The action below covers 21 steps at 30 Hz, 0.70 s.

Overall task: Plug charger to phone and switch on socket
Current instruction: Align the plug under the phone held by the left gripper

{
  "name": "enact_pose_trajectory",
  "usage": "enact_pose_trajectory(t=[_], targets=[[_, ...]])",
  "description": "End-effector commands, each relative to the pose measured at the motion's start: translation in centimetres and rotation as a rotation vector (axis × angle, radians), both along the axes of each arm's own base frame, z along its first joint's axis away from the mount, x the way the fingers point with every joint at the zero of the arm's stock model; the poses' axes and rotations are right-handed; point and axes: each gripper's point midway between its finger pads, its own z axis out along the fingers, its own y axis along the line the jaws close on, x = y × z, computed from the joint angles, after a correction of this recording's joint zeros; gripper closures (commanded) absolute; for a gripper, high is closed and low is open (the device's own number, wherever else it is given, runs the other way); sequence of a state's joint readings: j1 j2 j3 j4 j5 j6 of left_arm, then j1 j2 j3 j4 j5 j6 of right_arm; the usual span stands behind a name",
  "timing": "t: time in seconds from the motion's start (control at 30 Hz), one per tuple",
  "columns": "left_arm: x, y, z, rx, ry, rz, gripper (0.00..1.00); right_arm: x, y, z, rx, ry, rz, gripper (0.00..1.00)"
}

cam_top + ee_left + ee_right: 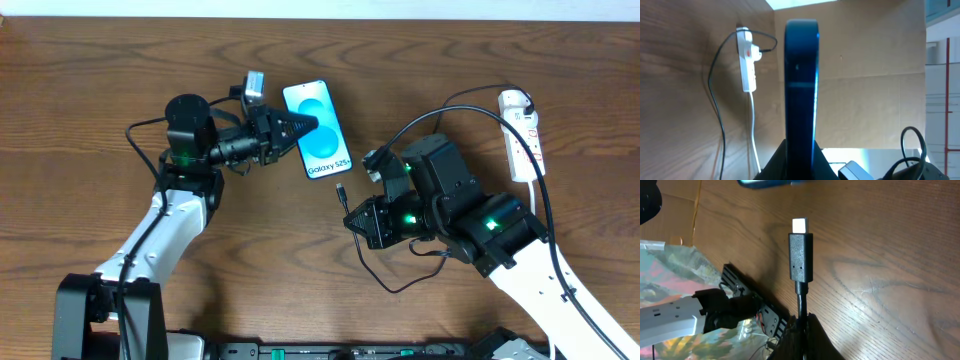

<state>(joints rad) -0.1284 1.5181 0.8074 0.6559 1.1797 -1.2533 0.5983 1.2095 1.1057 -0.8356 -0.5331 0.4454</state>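
Note:
The phone, blue screen with dark "Galaxy S25+" text, is held above the wooden table left of centre. My left gripper is shut on its left long edge; the left wrist view shows the phone edge-on between the black fingers. My right gripper is shut on the charger cable just behind its black plug, which points toward the phone's bottom end, a short gap away. From the right wrist, the plug sticks up from the fingers with its metal tip bare. The white socket strip lies at the far right, also seen as the socket.
The thin black charger cable arcs from the strip under my right arm and loops below it near the front edge. A white cord trails from the strip. Both arm bases sit along the table's front.

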Motion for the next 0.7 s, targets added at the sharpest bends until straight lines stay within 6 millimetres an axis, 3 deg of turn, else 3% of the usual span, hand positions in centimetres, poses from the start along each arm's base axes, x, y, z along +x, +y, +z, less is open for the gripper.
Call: enact_pose_trajectory(t=[0.0,0.33,0.67], targets=[[-0.49,-0.27,0.96,-0.012,-0.024,-0.038,0.93,-0.02,0.13,0.18,0.007,-0.002,-0.006,0.99],[-0.37,-0.26,1.65,-0.022,-0.055,-0.033,0.92,0.44,0.45,0.53,0.023,-0.025,-0.006,0.99],[-0.36,-0.26,1.65,-0.026,-0.041,-0.032,0.93,0.78,0.77,-0.38,0.012,0.011,-0.014,0.99]])
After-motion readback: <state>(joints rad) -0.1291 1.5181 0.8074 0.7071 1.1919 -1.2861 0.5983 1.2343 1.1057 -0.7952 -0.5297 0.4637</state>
